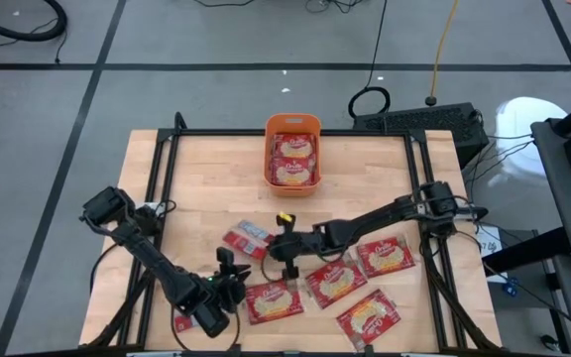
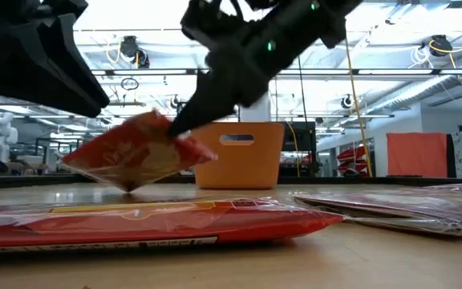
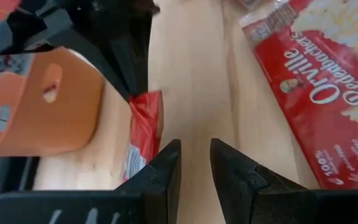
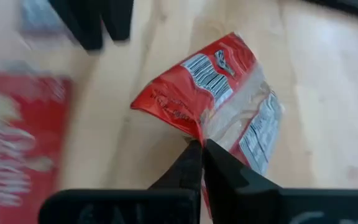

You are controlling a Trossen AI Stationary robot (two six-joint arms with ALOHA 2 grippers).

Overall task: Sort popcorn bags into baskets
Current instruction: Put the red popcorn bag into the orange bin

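My right gripper (image 1: 269, 244) (image 4: 201, 149) is shut on one popcorn bag (image 1: 246, 238) (image 2: 131, 152), grey-blue printed face up, near the middle of the table. My left gripper (image 1: 227, 264) (image 3: 195, 163) hovers just on the near side of that bag, fingers slightly open, touching nothing. The orange basket (image 1: 292, 125) (image 2: 255, 164) stands at the far edge with two bags (image 1: 292, 159) lying flat inside. Several more bags (image 1: 335, 281) lie flat, label up, along the near side of the table. My right gripper pinches the bag by a long edge near its middle (image 4: 199, 132), between the two fingertips, and the wrapper puckers there. The fingers come slanting down from the table's right. The bag is tilted, its held side raised (image 2: 167, 132); whether its low end (image 2: 127, 185) rests on the table I cannot tell.
Flat bags lie near the table's front edge (image 1: 274, 300) (image 1: 368, 319) and right side (image 1: 385, 256); one (image 1: 181, 322) shows under the left arm. A dark frame (image 1: 157, 178) borders the tabletop. Bare wood lies between the held bag and the basket.
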